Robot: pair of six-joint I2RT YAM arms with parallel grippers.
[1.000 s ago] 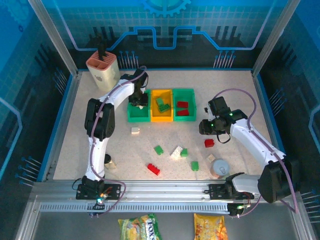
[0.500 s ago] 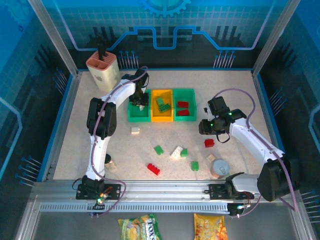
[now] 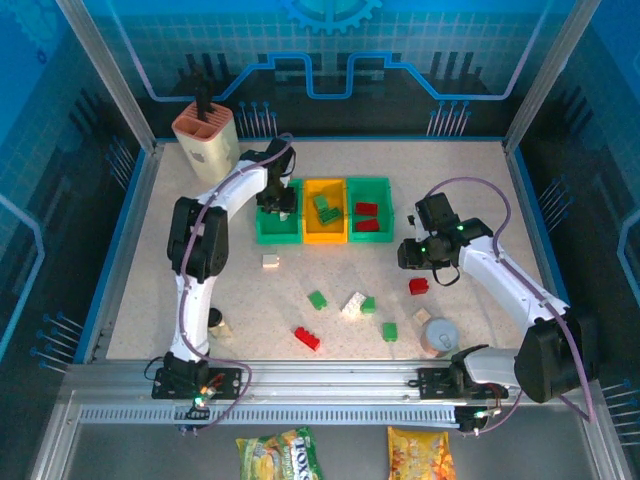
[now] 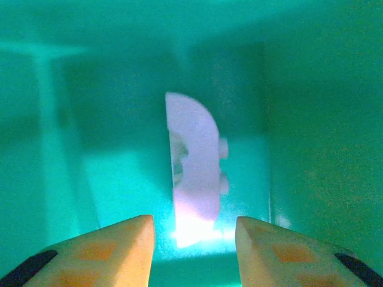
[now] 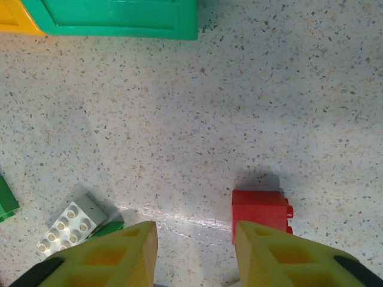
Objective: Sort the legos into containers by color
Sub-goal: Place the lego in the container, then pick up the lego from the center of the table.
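My left gripper [image 3: 278,200] hangs low inside the left green bin [image 3: 262,236]. In the left wrist view its jaws [image 4: 194,222] stand open, and a white lego [image 4: 194,161] lies free on the bin floor just past the tips. The yellow bin [image 3: 323,237] holds green legos [image 3: 323,208]; the right green bin [image 3: 370,238] holds two red legos [image 3: 365,210]. My right gripper [image 3: 412,256] hovers open over bare table [image 5: 196,226], a red lego [image 5: 258,206] just beyond its right finger [image 5: 281,257]. Loose legos lie around: white [image 3: 270,261], green [image 3: 317,299], red [image 3: 307,338].
A white lego [image 5: 69,222] on a green one lies left of my right gripper. More legos sit at mid-table: white [image 3: 353,305], green [image 3: 389,331]. A grey cup [image 3: 441,337] stands front right, a small bottle [image 3: 216,322] front left, a beige slotted holder [image 3: 205,140] back left.
The left jaws have opened and the white lego now lies loose in the left green bin. The right arm has hardly moved.
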